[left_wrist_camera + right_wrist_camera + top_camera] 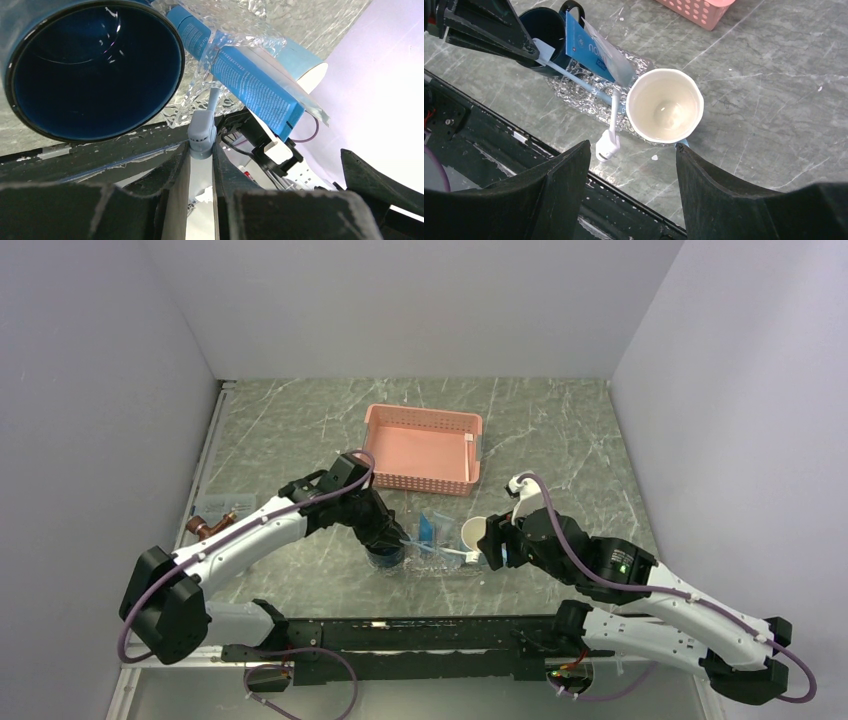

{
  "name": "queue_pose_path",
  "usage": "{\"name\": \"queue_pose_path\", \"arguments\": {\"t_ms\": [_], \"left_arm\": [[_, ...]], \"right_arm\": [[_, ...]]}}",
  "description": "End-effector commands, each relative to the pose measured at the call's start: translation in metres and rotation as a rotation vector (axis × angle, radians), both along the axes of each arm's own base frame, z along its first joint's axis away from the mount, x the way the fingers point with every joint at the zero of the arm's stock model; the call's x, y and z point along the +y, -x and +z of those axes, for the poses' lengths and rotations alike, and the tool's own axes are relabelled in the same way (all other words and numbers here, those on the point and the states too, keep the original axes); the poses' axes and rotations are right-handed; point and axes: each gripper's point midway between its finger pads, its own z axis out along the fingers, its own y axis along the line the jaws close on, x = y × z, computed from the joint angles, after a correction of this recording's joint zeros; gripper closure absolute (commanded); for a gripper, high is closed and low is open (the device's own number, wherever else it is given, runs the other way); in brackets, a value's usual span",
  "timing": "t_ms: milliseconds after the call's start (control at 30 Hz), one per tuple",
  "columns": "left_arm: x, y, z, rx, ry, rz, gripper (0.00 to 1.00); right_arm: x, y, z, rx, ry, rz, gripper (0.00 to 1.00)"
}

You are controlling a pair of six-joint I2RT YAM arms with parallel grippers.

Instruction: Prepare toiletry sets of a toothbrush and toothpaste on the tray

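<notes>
Both the left arm (245, 532), down at 8 o'clock in the top view, and the right arm (660, 625), down at 4 o'clock, have long white shells with chunky black joints, and a thin purple cable (570, 540) loops along each one. The right arm has a tiny green light (620, 566) on one black joint. Each wrist ends in thick black fingers (554, 200) with rough, dull sides, and a black bar (400, 635) at 6 o'clock joins the two bases.
</notes>
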Motion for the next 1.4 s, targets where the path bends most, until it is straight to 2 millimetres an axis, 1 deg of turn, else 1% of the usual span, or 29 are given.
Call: {"name": "queue_pose_path", "arguments": {"t_ms": [0, 300, 533, 733, 800, 1133, 1233, 1267, 1367], "left_arm": [[0.003, -0.006, 0.020, -0.080, 0.007, -0.010, 1.00], [0.014, -0.003, 0.028, -0.127, -0.048, -0.042, 1.00], [0.026, -0.011, 0.040, -0.203, -0.121, -0.051, 1.00], [0.025, -0.012, 0.042, -0.231, -0.166, -0.128, 1.00], [0.023, -0.012, 0.046, -0.250, -0.188, -0.149, 1.00], [0.025, -0.012, 0.051, -0.318, -0.317, -0.200, 1.00], [0.021, -0.009, 0.058, -0.341, -0.355, -0.233, 1.00], [0.021, -0.010, 0.059, -0.356, -0.379, -0.232, 1.00], [0.018, -0.009, 0.060, -0.364, -0.409, -0.249, 1.00]], "right_arm": [[0.006, -0.004, 0.015, -0.027, -0.049, -0.006, 0.35], [0.011, -0.005, 0.015, -0.023, -0.050, 0.004, 0.35], [0.013, -0.005, 0.014, -0.017, -0.050, 0.009, 0.35], [0.015, -0.005, 0.015, -0.018, -0.053, 0.013, 0.35], [0.015, -0.005, 0.014, -0.016, -0.050, 0.015, 0.35], [0.014, -0.005, 0.014, -0.015, -0.051, 0.013, 0.35], [0.015, -0.005, 0.013, -0.013, -0.051, 0.014, 0.35], [0.015, -0.005, 0.013, -0.013, -0.052, 0.014, 0.35], [0.015, -0.004, 0.013, -0.011, -0.053, 0.017, 0.35]]}}
